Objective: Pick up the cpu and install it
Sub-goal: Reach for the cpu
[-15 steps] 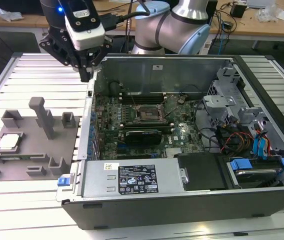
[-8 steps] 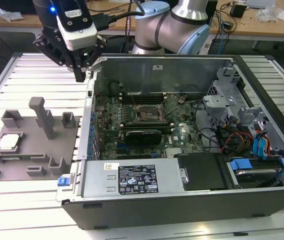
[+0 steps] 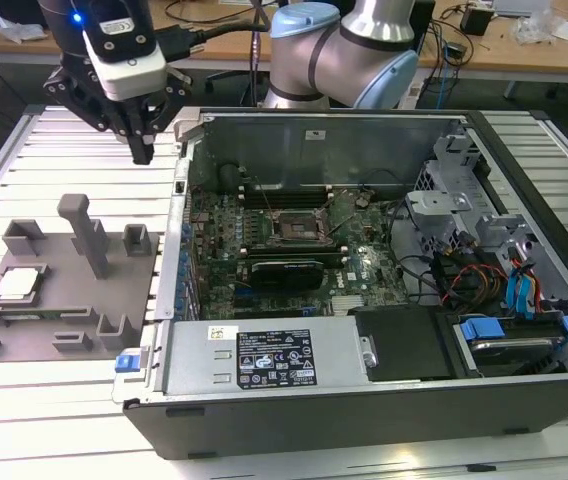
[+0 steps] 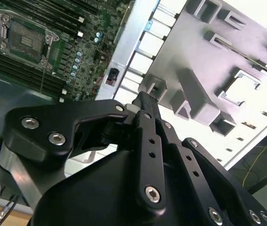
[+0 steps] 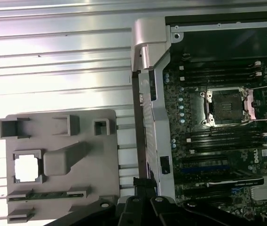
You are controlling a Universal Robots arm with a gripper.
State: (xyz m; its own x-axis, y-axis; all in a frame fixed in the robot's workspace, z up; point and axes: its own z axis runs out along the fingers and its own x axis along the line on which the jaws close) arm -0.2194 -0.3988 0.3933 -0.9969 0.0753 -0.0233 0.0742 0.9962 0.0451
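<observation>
Exterior view: pincer hovering at upper left, clenched empty.
The cpu is lying in the grey tray at the frame's left, well apart.

cpu: silvery square, lying flat in grey tray recess

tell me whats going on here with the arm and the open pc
A robot arm is working on getting the cpu into an open computer case. Its gripper hangs shut and empty above the slatted table, between the case's edge and the grey tray. The cpu lies in its pocket on that tray, not yet picked up, and the socket on the board has no chip in it.
</observation>
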